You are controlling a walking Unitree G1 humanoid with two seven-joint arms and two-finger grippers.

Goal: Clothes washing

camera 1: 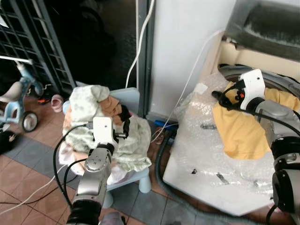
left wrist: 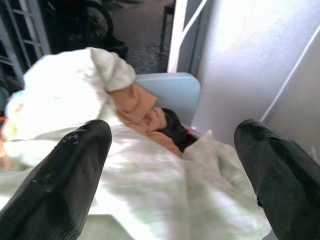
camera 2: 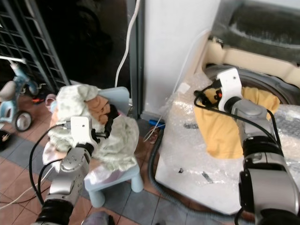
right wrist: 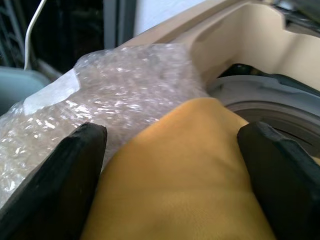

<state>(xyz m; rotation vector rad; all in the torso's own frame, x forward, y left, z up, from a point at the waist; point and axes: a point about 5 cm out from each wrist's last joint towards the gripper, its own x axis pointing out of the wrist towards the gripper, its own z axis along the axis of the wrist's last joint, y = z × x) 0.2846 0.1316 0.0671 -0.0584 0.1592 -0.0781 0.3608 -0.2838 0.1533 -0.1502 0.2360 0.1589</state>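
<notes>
At right of frame our right gripper [right wrist: 170, 165], open, straddles the yellow shirt [camera 1: 241, 129] draped over the washer [camera 1: 281, 77] rim for loading; left gripper [left wrist: 170, 160], open, hovers over the laundry pile [camera 1: 98, 126].

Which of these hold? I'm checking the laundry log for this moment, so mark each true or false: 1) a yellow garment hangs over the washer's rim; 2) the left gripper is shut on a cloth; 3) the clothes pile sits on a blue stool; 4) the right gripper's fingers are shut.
1) True: the yellow garment drapes from the washer drum's rim onto the bubble wrap.
2) False: the left gripper is open, above the clothes pile.
3) True: the pile lies on the blue stool.
4) False: the right gripper is open, fingers either side of the garment.
</notes>
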